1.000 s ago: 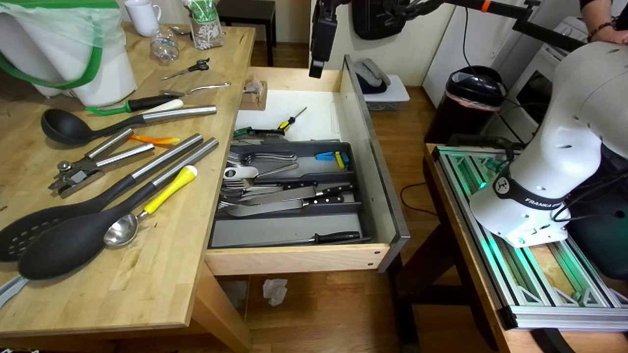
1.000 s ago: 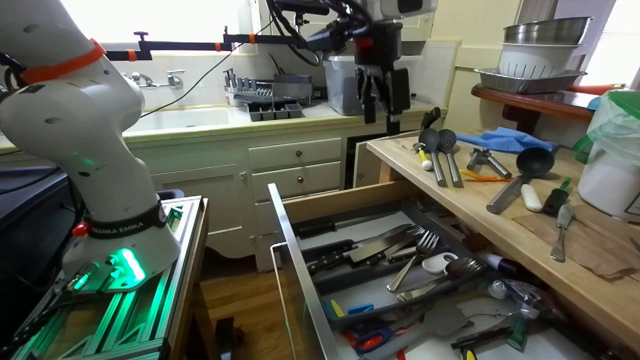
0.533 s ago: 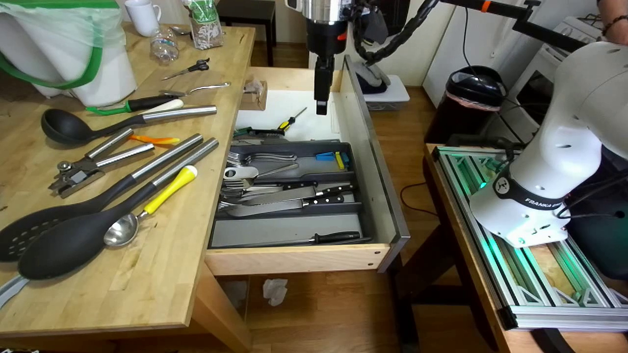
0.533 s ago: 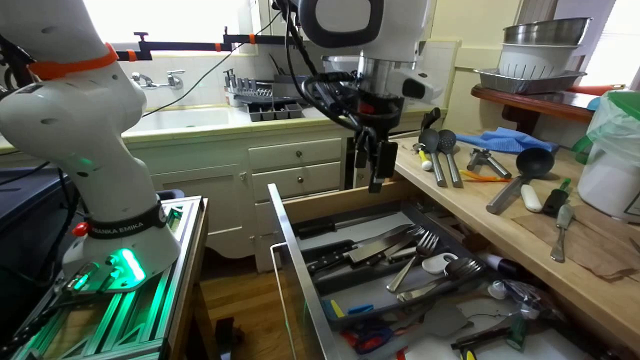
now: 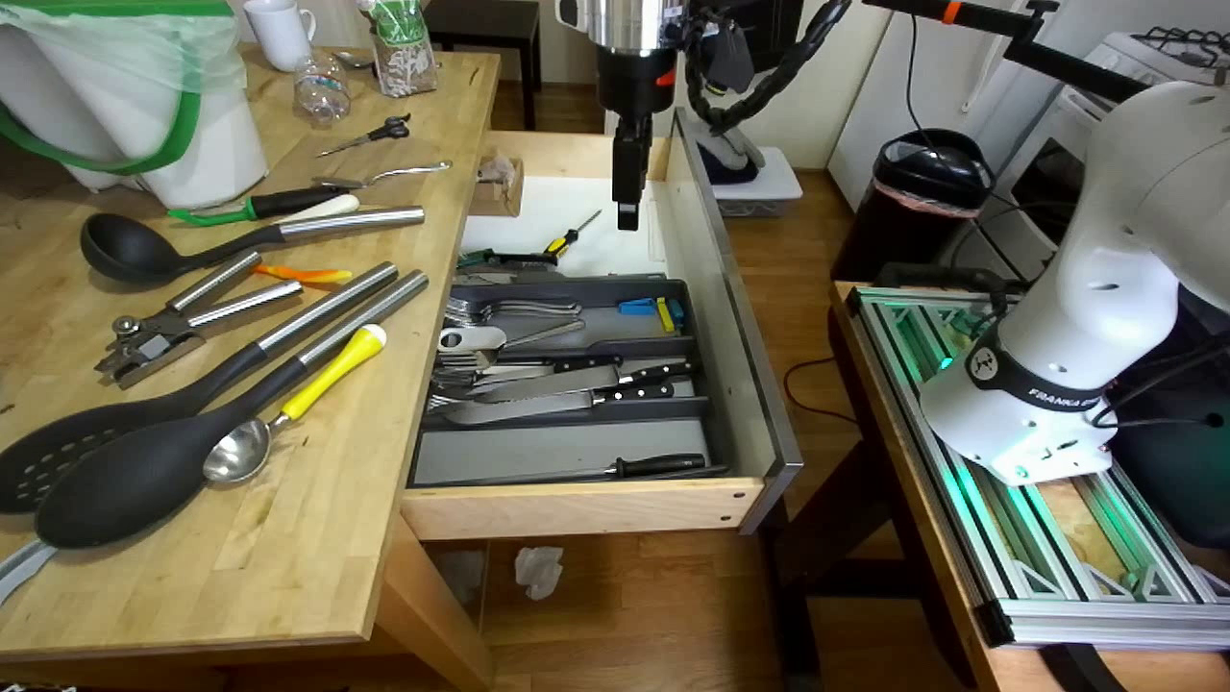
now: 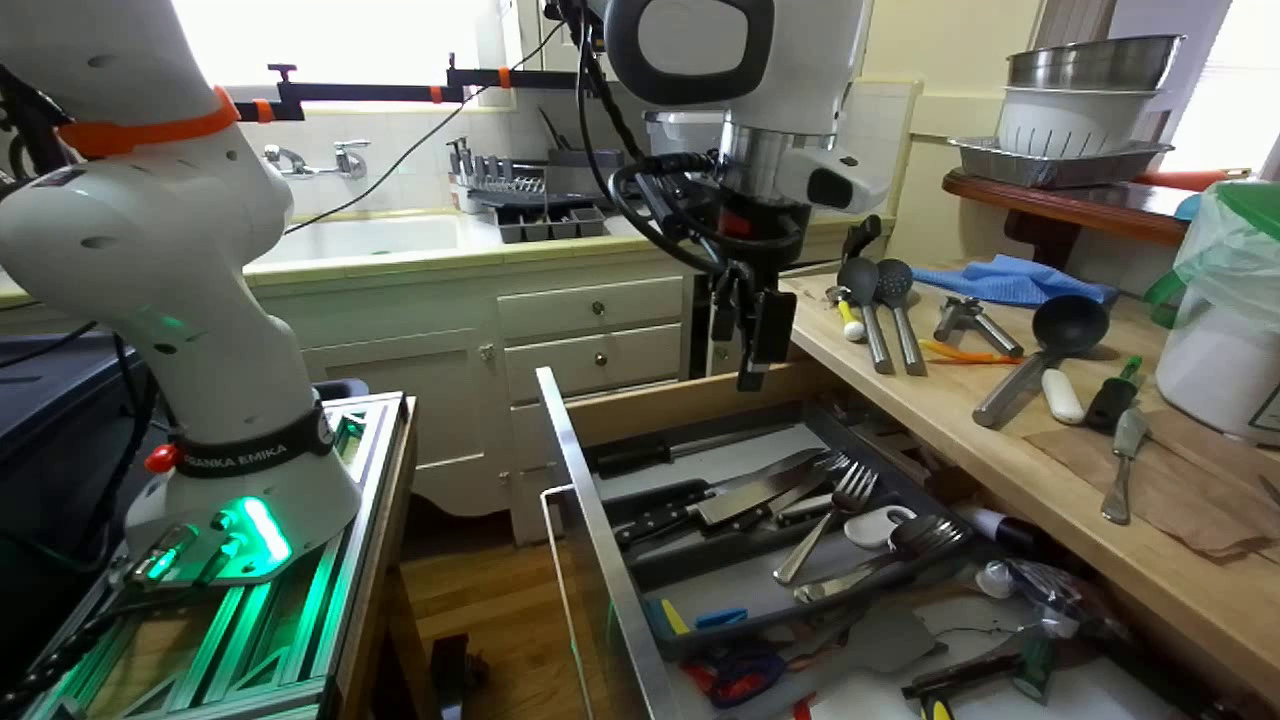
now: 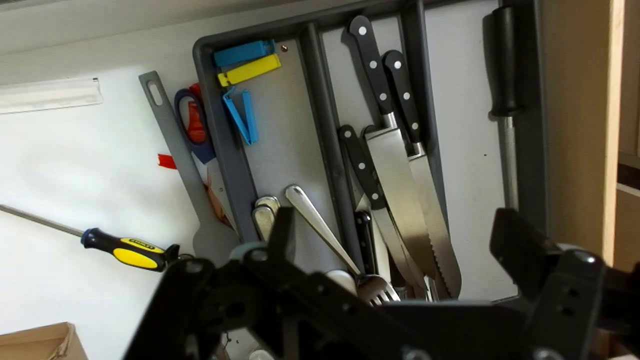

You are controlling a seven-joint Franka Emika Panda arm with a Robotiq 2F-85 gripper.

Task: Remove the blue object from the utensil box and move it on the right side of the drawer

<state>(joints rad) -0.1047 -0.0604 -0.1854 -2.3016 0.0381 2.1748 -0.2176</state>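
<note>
The dark grey utensil box (image 7: 320,100) lies in the open wooden drawer (image 5: 577,509). In the wrist view, its left compartment holds a blue clip (image 7: 242,53) at the far end, a yellow clip (image 7: 250,70) against it, and a second blue clip (image 7: 242,117), V-shaped and open, nearer. The clips also show as blue (image 5: 636,307) and yellow (image 5: 664,314) in an exterior view. My gripper (image 7: 397,225) is open and empty, pointing down above the drawer, apart from the clips. It shows in both exterior views (image 5: 628,216) (image 6: 765,370).
Knives (image 7: 395,165) and forks (image 7: 325,230) fill nearby compartments. Beside the box lie a grey spatula (image 7: 172,145), scissors (image 7: 192,120) and a yellow-black screwdriver (image 7: 135,252). A cardboard box (image 7: 40,342) sits in the drawer. The wooden countertop (image 5: 288,577) holds large utensils.
My gripper has come down and over the drawer since one second ago; in the last half second it has sunk only slightly. The clips have not moved. A person's hand has left the exterior view.
</note>
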